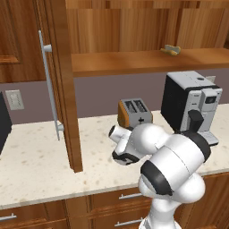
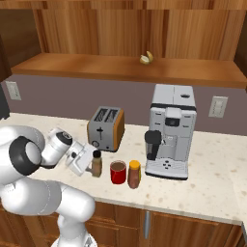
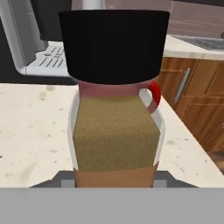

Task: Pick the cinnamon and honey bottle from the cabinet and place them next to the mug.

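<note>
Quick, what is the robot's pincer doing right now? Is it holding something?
Pincer: at the cinnamon on the counter beside the mug; whether it is still squeezed shut on it cannot be told.

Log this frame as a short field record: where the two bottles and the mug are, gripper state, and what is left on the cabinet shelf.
cinnamon: upright on the counter, left of the mug, in the gripper
honey bottle: upright on counter, right of the mug
mug: between the two bottles, in front of the toaster
gripper: closed on the cinnamon
cabinet shelf: one small yellowish item
</note>
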You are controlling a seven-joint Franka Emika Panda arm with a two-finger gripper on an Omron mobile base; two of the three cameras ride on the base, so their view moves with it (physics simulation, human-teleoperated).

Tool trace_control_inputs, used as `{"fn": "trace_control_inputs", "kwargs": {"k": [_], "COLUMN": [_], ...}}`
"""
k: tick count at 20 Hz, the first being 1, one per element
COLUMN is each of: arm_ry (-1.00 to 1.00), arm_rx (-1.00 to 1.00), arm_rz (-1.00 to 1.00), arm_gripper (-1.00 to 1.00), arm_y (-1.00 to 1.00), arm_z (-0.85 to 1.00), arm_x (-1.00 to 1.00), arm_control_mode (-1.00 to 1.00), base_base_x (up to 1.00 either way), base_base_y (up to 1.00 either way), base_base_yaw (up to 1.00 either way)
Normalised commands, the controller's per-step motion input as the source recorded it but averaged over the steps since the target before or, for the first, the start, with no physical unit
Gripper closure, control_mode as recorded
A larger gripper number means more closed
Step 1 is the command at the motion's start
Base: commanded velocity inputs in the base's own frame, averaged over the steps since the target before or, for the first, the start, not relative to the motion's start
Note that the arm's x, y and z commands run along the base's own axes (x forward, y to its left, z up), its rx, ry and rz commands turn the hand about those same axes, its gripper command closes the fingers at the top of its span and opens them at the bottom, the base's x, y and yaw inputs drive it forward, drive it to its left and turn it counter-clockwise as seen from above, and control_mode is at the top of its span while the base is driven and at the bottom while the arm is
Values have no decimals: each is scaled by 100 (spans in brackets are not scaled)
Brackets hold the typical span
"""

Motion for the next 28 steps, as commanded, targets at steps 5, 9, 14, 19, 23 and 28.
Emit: {"fn": "trace_control_inputs", "kwargs": {"k": [5,9,14,19,23,28], "arm_ry": [-10,-12,-7,-1,0,0], "arm_rx": [0,0,0,-1,-4,-6], "arm_rz": [-4,-5,-6,-7,-6,-5], "arm_gripper": [100,100,100,100,100,100], "arm_y": [0,0,-1,0,0,0], "arm_z": [-24,-10,0,0,0,0], "arm_x": [0,0,0,-2,0,0], "arm_control_mode": [-100,-100,-100,-100,-100,-100], "base_base_x": [0,0,0,0,0,0], "base_base_y": [0,0,0,0,0,0], "base_base_yaw": [0,0,0,0,0,0]}}
